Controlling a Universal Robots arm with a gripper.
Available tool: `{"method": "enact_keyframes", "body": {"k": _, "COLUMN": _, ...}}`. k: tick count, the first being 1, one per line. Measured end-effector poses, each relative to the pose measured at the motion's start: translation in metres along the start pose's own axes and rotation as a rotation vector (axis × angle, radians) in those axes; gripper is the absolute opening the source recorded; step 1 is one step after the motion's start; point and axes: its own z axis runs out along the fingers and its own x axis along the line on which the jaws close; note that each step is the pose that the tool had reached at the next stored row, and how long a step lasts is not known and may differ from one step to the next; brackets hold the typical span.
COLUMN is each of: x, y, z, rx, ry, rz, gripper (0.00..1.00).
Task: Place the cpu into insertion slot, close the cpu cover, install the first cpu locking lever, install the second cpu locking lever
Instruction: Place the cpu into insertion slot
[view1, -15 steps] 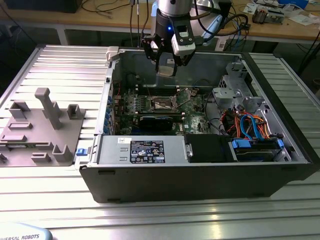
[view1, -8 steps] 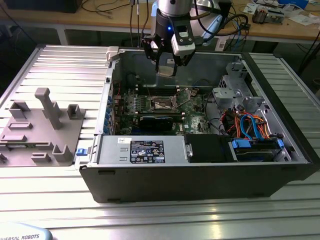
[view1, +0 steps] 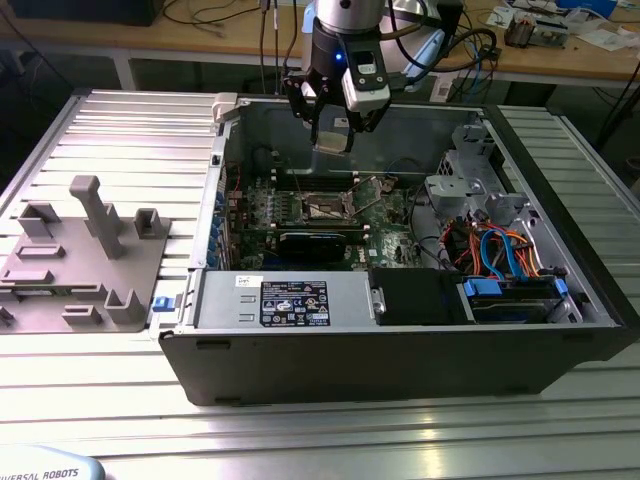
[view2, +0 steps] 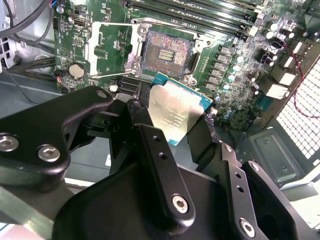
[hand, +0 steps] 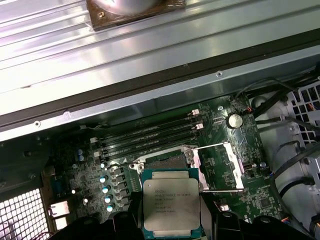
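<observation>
Two fingers (view2: 140, 112) of the gripper (view1: 332, 133) pinch the cpu (hand: 171, 207) by its opposite edges, metal top up. It hangs in the air inside the open case (view1: 400, 350), well above the green board (view2: 75, 50). The slot (view2: 165, 52) lies bare below, its cover (view1: 377, 184) lifted open beside it.
</observation>
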Motion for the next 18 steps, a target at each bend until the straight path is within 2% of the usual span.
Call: {"method": "enact_keyframes", "body": {"k": 18, "x": 0.0000, "y": 0.0000, "z": 0.0003, "rx": -0.0003, "ry": -0.0012, "rz": 0.014, "gripper": 0.54}}
